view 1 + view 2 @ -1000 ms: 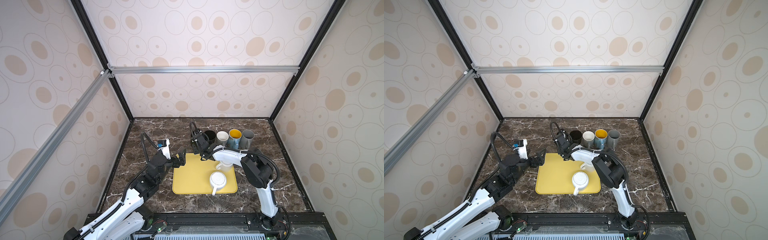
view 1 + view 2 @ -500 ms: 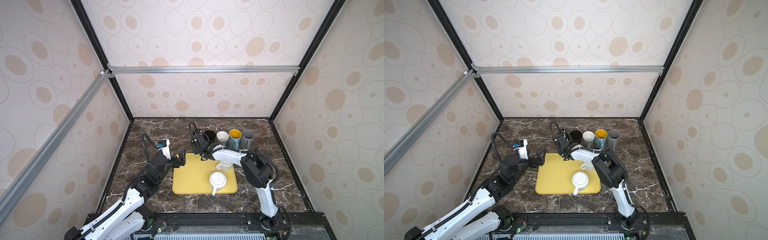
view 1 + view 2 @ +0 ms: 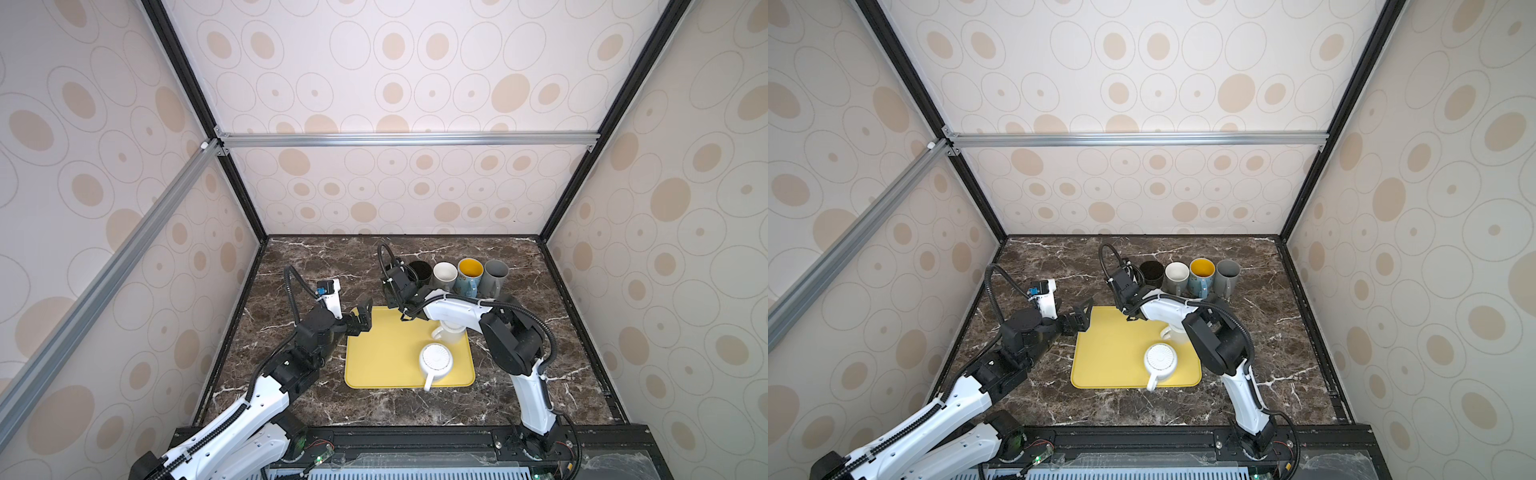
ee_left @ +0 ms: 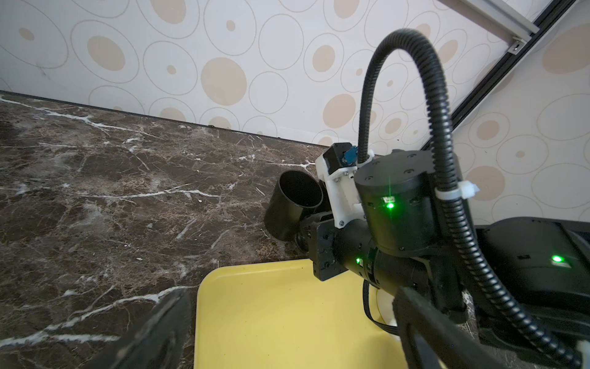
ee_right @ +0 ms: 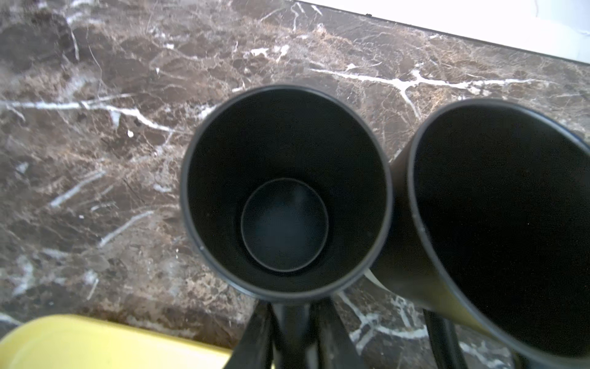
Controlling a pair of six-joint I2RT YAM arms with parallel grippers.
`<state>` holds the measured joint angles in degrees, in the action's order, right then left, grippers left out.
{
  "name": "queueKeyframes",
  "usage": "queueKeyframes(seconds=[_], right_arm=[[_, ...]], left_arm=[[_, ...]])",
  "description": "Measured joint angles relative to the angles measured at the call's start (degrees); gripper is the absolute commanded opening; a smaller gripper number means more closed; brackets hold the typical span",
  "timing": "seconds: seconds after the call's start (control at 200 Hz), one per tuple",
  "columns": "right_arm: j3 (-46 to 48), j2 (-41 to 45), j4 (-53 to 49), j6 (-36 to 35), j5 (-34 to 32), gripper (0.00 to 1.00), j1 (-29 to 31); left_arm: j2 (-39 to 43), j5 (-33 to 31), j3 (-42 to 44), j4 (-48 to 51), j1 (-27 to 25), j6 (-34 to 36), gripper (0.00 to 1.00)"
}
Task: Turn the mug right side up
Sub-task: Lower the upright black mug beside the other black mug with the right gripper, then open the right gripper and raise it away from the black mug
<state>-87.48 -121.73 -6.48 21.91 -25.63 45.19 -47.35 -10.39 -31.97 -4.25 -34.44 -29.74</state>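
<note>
Right gripper (image 5: 292, 319) slightly wider now, astride black mug (image 5: 284, 191) handle

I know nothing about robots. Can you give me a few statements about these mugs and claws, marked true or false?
1. The black mug stands mouth up. True.
2. The white mug at the front of the yellow tray is upright. False: it stands bottom up.
3. The left gripper holds a mug. False: it is open and empty.
4. The right gripper straddles the black mug's handle. True.
5. The yellow-lined mug stands on the tray. False: it stands behind it, on the tabletop.
</note>
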Motion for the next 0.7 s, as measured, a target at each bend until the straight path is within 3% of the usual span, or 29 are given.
queueKeyframes(seconds=[0.425,0.7], right_arm=[[-0.7,0.5,0.5,0.7,0.5,0.42,0.0],[2.3,8.8,1.4,-0.5,2.6,0.52,0.0]], left_arm=[[0.0,0.0,0.3,0.0,0.2,0.0,1.00],[-1.2,0.2,0.3,0.2,0.4,0.3,1.00]])
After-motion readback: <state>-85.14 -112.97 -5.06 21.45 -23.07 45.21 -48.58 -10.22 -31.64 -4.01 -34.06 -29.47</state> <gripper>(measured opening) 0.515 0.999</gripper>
